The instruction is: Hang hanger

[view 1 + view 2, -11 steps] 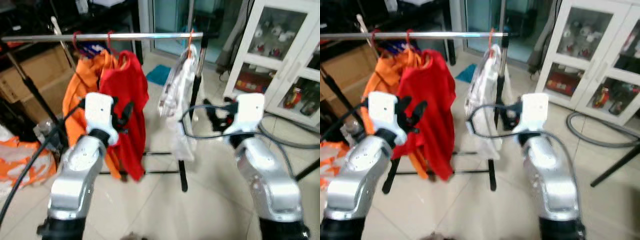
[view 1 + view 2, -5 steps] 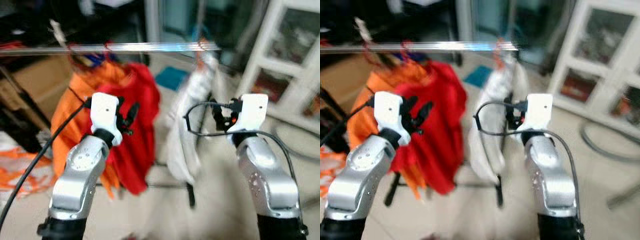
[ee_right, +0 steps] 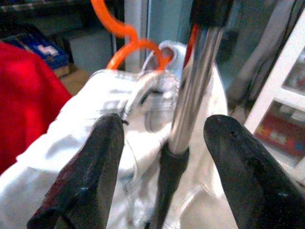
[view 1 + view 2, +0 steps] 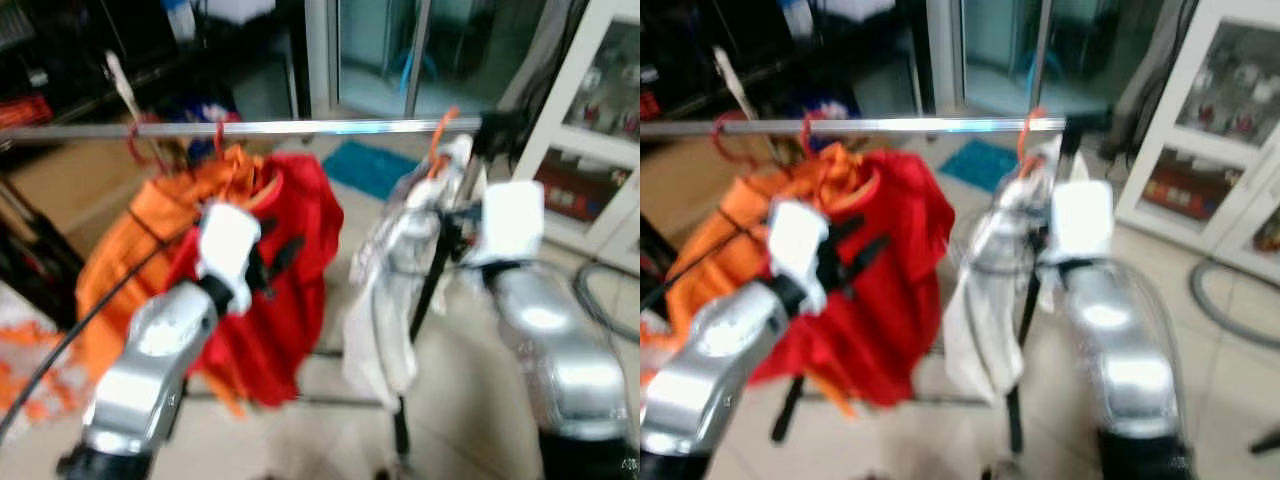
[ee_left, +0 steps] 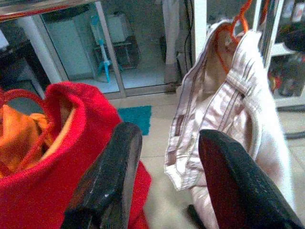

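The white shirt (image 4: pixel 390 290) on its orange hanger (image 3: pixel 128 43) now hangs on the rail (image 4: pixel 300 127), closer than before; both the left tool (image 5: pixel 162 181) and right tool (image 3: pixel 167 186) are wide and empty.

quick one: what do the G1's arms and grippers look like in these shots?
Both arms are shiny silver shells, each ending in a white block at the wrist. A black cable runs along the left arm. Left gripper and right gripper each have two long, matte black, rounded fingers.

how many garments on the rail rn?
3. Orange garment at the rail's left end, red garment beside it, white garment on an orange hanger by the right upright. More may hide behind the orange one.
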